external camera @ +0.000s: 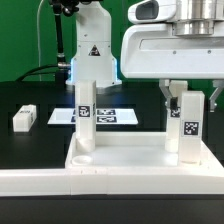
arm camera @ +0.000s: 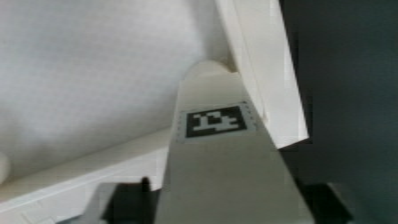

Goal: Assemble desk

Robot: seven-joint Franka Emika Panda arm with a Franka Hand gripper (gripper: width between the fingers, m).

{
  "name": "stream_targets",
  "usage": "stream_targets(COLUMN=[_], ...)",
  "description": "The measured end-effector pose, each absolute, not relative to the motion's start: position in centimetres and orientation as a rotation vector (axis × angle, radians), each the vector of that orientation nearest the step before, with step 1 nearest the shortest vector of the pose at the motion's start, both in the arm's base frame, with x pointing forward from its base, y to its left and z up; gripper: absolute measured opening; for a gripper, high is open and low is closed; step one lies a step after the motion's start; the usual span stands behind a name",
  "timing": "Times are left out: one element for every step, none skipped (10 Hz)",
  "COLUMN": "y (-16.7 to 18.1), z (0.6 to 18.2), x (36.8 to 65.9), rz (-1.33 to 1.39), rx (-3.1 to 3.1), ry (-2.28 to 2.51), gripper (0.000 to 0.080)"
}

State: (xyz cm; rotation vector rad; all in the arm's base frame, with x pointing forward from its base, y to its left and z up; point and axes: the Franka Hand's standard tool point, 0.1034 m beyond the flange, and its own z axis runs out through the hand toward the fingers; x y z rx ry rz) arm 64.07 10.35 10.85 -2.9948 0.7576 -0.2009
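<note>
The white desk top (external camera: 128,151) lies flat on the table. One square leg (external camera: 84,118) with a tag stands upright in its corner at the exterior view's left. My gripper (external camera: 188,106) is closing on a second tagged leg (external camera: 188,130) that stands upright at the corner at the exterior view's right. I cannot tell if its foot is seated. In the wrist view this leg (arm camera: 222,165) runs between my dark fingers (arm camera: 128,202) down to the desk top (arm camera: 89,80) and its raised rim (arm camera: 260,60). A third leg (external camera: 24,117) lies loose at the exterior view's left.
The long white rail (external camera: 35,183) runs along the front of the desk top. The marker board (external camera: 110,116) lies flat behind the desk top. The arm's base (external camera: 92,55) stands at the back.
</note>
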Motion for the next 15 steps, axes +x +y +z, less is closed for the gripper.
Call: stream_targets(y=[10.33,10.32,10.36,10.33,10.14,10.06,10.15,10.27,10.33,10.19,10.18,10.21,10.09,9.97,9.89], z=[10.83,10.83,10.82,10.79,10.77,10.74,10.71,10.69,10.69,10.7,10.67,10.67,10.7,10.77,10.83], x=[64.07,64.07,64.04,64.0,63.99,63.99,64.03,64.13,64.13,64.13,64.12,64.12,64.16,64.28,64.43], rz=[-0.198,-0.196,-0.19,-0.184,-0.175,-0.151,-0.12,-0.096,-0.079,-0.071,-0.066,-0.066,-0.091,-0.127,-0.144], rx=[-2.965,-2.944,-2.874,-2.778,-2.678,-2.521,-2.361,-2.203,-2.075,-2.027,-2.004,-1.974,-2.134,-2.373,-2.506], ry=[0.853,0.916,1.096,1.302,1.481,1.7,1.878,2.036,2.154,2.199,2.218,2.246,2.106,1.85,1.662], gripper=[0.0287,0.0287,0.0287,0.0287,0.0287,0.0287,0.0287,0.029,0.029,0.0291,0.0291,0.0291,0.0291,0.0472,0.0598])
